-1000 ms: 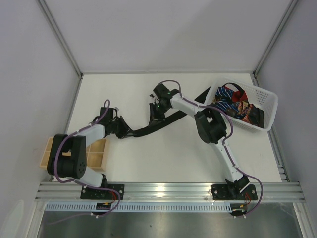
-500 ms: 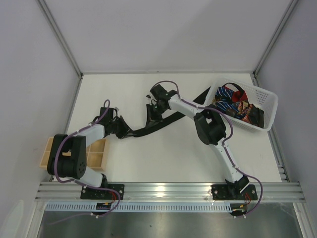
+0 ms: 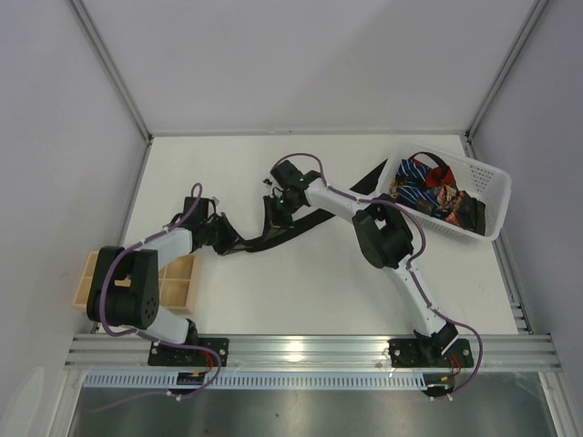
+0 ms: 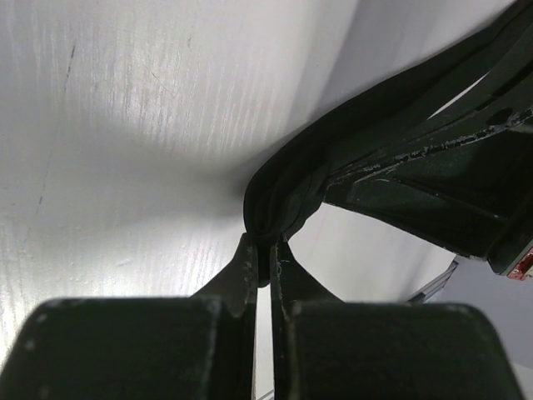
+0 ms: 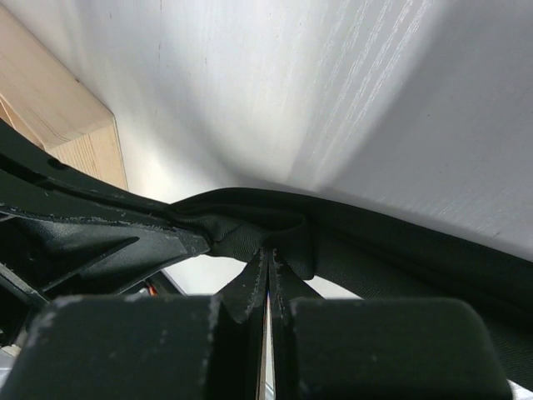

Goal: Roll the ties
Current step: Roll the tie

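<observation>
Both pincers are clamped shut on cloth: the left gripper point(image 3: 223, 242) pinches a bunched fold of the black tie point(image 3: 260, 241), and the right gripper point(image 3: 273, 217) nips the same tie a little further along. Each wrist view shows the fingers point(image 4: 250, 267) closed, with only fabric between them.

The tie lies on the table point(image 3: 301, 291). Its long axis runs on a diagonal, from the left gripper at the near left up towards the basket point(image 3: 492, 196) at the far right, where the other ties point(image 3: 428, 191) sit in a heap. Its far end lies just beside the basket's near corner. Which end is the pointed blade cannot be told from here.

The step in hand looks like setting up the first turn of the roll. To do it well, the stretch between the two pinches should be drawn flat and free of twist, since the cloth is gathered at both grips. One hand should anchor while the other folds the end over squarely. The edges must stay in line, or the coil will likely cone and slip apart.
</observation>
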You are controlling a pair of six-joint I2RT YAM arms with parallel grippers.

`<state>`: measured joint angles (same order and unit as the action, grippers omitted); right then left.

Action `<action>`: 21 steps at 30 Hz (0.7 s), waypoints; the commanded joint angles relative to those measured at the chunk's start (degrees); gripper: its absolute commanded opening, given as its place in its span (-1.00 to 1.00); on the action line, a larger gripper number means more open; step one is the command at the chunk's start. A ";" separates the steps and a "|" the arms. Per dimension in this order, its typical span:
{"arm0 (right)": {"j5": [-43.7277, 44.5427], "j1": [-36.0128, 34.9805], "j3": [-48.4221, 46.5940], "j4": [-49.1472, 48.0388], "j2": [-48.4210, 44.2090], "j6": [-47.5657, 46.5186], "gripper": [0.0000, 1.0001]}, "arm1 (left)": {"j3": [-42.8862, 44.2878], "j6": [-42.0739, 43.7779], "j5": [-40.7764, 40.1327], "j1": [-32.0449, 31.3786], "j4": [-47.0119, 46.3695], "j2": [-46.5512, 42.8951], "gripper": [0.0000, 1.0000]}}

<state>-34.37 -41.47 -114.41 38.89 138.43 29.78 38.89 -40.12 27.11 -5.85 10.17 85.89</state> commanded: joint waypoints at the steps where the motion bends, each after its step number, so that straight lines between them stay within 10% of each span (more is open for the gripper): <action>1: -0.61 -0.10 0.41 -1.98 0.70 0.72 -0.97 | 1.71 -0.92 1.45 0.49 -0.07 -2.13 -0.99; 21: -2.89 -1.68 -0.63 -5.15 2.19 2.92 -0.97 | 6.28 -2.42 0.93 -1.62 2.74 -2.57 -0.99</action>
<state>-35.51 -42.54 -112.64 35.22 139.35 31.86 42.02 -41.60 27.38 -6.61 13.08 83.24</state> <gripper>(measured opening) 0.023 0.036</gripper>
